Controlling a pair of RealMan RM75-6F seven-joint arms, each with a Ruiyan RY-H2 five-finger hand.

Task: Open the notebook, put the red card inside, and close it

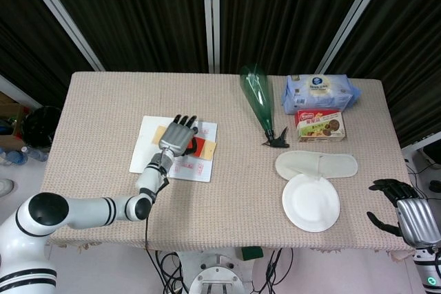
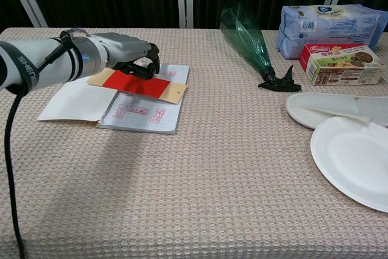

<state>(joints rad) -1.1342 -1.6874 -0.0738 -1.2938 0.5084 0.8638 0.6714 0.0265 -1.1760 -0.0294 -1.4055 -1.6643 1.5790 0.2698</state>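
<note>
A: We note the notebook (image 2: 130, 104) lying open on the table (image 2: 200, 192), the red card (image 2: 138, 84) across its pages.

B: Left robot hand (image 2: 130, 56) over the card, fingers curled down onto it. Right robot hand (image 1: 406, 215) off the table edge, fingers spread, holding nothing.

- Notebook (image 2: 145, 107), open: red stamp-like marks on the right-hand page, too small to read.
- Blue-and-white soft pack (image 2: 330, 21) at the table's far right: round blue logo on top, lettering not legible.
- Red and green box (image 2: 341, 62) beside the pack: white brand patch on a red band and small print, none readable.
- Left arm's forearm (image 2: 27, 68): pale lettering on a dark band, seems to begin "SHEN"; the rest unclear.
</note>
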